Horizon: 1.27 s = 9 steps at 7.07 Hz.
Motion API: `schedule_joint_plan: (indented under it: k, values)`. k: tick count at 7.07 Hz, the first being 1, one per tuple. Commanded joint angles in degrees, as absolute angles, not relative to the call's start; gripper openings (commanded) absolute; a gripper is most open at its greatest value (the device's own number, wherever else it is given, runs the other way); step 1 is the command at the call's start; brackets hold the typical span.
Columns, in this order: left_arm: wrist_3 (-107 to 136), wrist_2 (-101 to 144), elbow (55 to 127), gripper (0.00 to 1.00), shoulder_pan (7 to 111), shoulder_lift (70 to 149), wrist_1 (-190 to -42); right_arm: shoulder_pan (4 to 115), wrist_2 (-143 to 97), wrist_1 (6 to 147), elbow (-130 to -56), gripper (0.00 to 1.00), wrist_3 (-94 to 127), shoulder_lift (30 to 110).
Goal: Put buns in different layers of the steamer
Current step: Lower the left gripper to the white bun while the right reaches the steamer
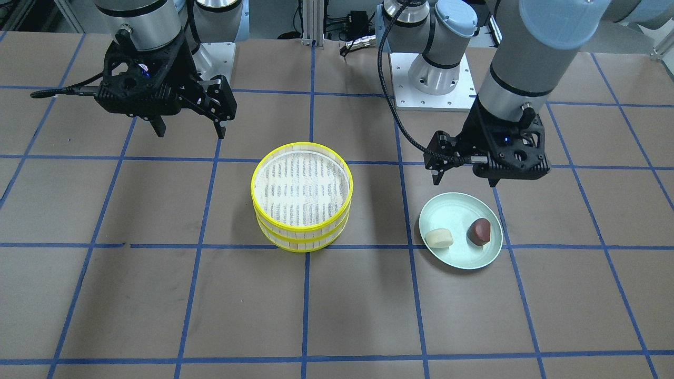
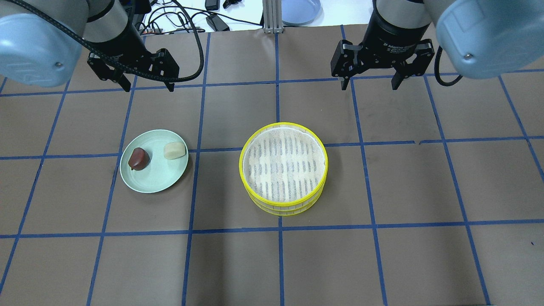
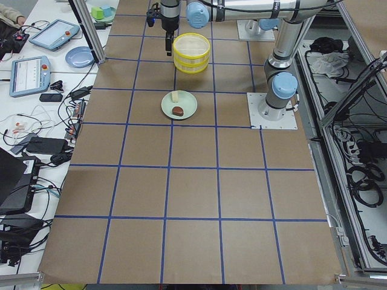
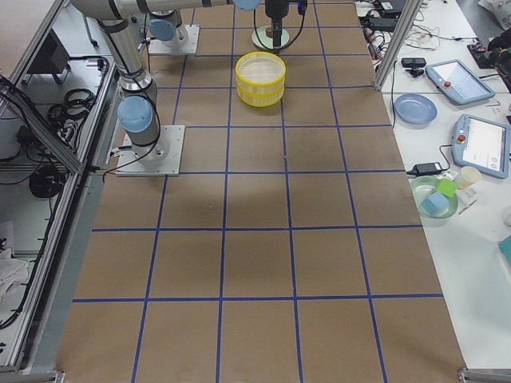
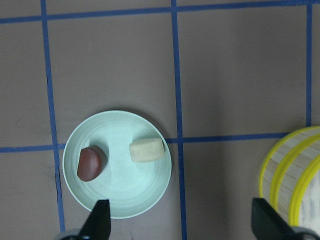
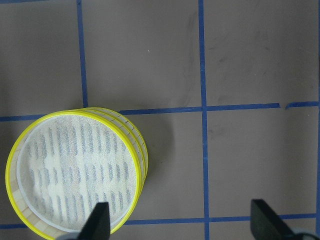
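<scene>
Two stacked steamer layers [image 2: 241,163] with yellow rims stand at the table's middle; the top floor is bare, and they also show in the front view [image 1: 254,190] and the right wrist view [image 6: 10,170]. The cream bun [image 2: 175,150] and the reddish-brown bun [image 2: 138,158] lie on a pale green plate [image 2: 155,182] to the steamer's left. My left gripper [image 2: 148,87] is open and empty, above the table beyond the plate. My right gripper [image 2: 369,87] is open and empty, beyond and right of the steamer. The left wrist view shows both buns [image 5: 146,150] [image 5: 90,163].
Brown paper with a blue tape grid [image 2: 278,238] covers the table. A blue plate [image 2: 299,10] lies beyond the far edge. Tablets and cables [image 3: 36,60] lie on a side bench. The arm bases [image 1: 432,79] stand at the robot's side.
</scene>
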<state>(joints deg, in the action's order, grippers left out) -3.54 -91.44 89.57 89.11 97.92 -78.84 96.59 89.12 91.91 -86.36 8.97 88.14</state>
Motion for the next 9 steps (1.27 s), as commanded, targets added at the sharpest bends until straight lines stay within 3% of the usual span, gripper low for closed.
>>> schedule_joint_plan:
  k: [1,3,5,8,9]
  values:
    - [-4.7,-89.6,95.9,1.0,87.5,106.0,-67.1,96.6,88.7,91.1,-86.4,1.0,9.6,88.2]
    - [-4.7,-90.2,98.4,1.0,86.0,110.9,-65.0,96.8,89.3,90.9,-91.5,1.0,9.0,88.5]
    - [-4.4,-89.7,99.9,1.0,82.7,113.2,-67.8,97.3,88.2,94.5,-97.7,1.0,9.3,83.0]
    - [-3.8,-83.4,101.2,1.0,82.6,115.0,-69.7,101.3,88.1,99.9,-99.0,1.0,9.5,73.9]
    - [-4.0,-83.4,101.4,0.92,82.6,115.0,-69.7,101.3,88.1,100.3,-99.0,1.0,9.5,73.7]
